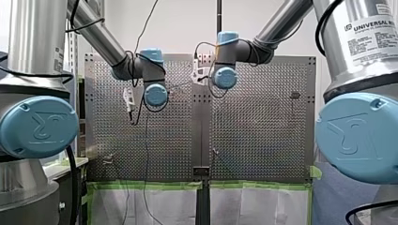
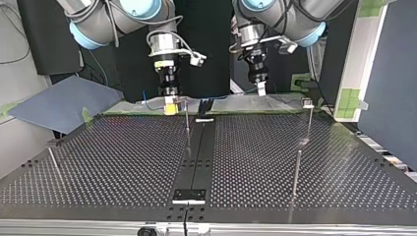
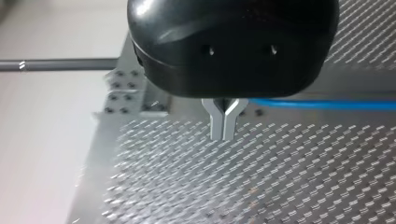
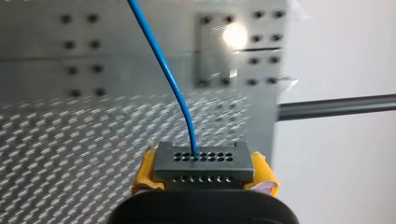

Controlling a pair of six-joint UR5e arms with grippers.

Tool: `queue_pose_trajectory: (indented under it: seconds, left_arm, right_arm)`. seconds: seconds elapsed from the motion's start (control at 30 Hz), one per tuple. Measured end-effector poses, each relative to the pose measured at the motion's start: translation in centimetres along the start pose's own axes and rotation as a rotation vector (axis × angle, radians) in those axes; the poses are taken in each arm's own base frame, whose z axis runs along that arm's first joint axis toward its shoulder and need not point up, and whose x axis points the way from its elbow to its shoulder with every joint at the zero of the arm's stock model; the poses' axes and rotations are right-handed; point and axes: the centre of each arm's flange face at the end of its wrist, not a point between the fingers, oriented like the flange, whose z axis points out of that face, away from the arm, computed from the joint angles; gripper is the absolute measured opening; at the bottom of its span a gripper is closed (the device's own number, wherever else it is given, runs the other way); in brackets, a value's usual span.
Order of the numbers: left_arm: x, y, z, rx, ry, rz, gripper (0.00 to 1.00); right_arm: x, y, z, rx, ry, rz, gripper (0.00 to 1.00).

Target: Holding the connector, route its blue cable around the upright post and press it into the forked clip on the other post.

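The right gripper point(image 4: 204, 170) is clenched on the grey connector point(image 4: 204, 161), with its yellow pads point(image 4: 144, 171) pressed against the connector's two short sides. The blue cable point(image 4: 163, 70) leaves one hole in the connector's face and runs away over the perforated bench point(image 4: 46, 140) toward its plain border strip.

In the top view this gripper stands at the bench's far edge, just left of the dark middle strip point(image 2: 196, 157). A thin upright post point(image 2: 187, 125) is just beside it on the camera's side.

The left gripper point(image 3: 223, 125) has its metal fingers point(image 3: 215, 122) pressed together, grasping the blue cable. The cable runs from them along the border strip. In the top view this gripper hangs above the same far edge, right of the middle and apart from the right gripper.

Further right, a second post point(image 2: 309, 120) carries a small head point(image 2: 308, 103), too small to tell whether it is forked. A third post point(image 2: 296, 172) stands nearer the camera, and a fourth post point(image 2: 55, 162) stands near the left edge. The posts are well apart, with wide stretches of perforated surface between them.
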Motion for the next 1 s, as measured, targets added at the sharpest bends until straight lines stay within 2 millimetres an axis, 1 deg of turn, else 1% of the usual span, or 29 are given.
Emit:
queue_pose_trajectory:
  seconds: [0.23,0.33,0.5,0.6,0.83,0.9,1.0]
  left_arm:
    - [-4.4,0.8,1.8,-0.074,-0.043,-0.033,0.00]
    - [-6.1,1.6,2.5,-0.109,-0.057,-0.048,0.00]
    - [-8.7,2.9,3.6,-0.126,-0.080,-0.076,0.00]
    - [-10.4,3.4,4.4,-0.127,-0.099,-0.087,0.00]
    - [-14.7,4.4,6.6,-0.122,-0.149,-0.110,0.00]
    - [-15.5,4.7,7.4,-0.121,-0.154,-0.111,0.00]
    - [-16.3,5.1,8.8,-0.119,-0.154,-0.104,0.00]
  right_arm:
    - [6.1,-0.2,0.8,0.063,0.058,0.016,0.00]
    - [7.5,-0.2,1.1,0.092,0.061,0.017,0.00]
    - [7.7,-0.1,1.5,0.132,0.030,0.023,0.00]
    - [7.1,-0.3,2.2,0.158,0.002,0.019,0.00]
    - [5.3,-1.9,3.7,0.234,-0.065,-0.005,0.00]
    - [5.4,-2.1,4.1,0.245,-0.075,-0.006,0.00]
    - [6.0,-2.4,4.6,0.258,-0.083,-0.006,0.00]
